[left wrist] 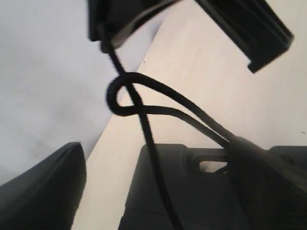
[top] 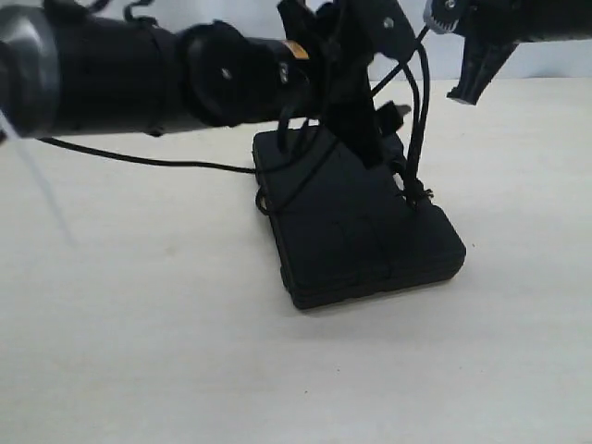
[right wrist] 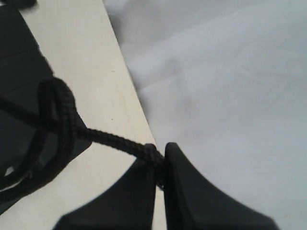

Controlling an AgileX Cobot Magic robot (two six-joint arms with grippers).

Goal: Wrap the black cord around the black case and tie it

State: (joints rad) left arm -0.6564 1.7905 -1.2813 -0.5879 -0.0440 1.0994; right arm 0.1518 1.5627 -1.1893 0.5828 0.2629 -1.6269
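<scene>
The black case (top: 361, 231) lies flat on the pale table, its slot handle (left wrist: 211, 166) on the right edge. The black cord (top: 418, 139) rises from a knot at the case's right edge (top: 416, 194). My right gripper (right wrist: 160, 165) is shut on the braided cord (right wrist: 110, 138) just past a loop (right wrist: 53, 110) over the case. My left gripper (left wrist: 158, 196) hovers above the case (left wrist: 192, 191) with its fingers (left wrist: 43, 191) wide open. One cord strand (left wrist: 148, 139) hangs loose between them, below a twisted loop (left wrist: 120, 96). In the exterior view the left gripper (top: 375, 139) is over the case's far end.
A thin black cable (top: 139, 159) trails over the table to the left of the case. The left arm (top: 139, 74) spans the upper left; the right arm (top: 536, 18) enters at the top right. The table's far edge (right wrist: 129, 86) meets a white backdrop.
</scene>
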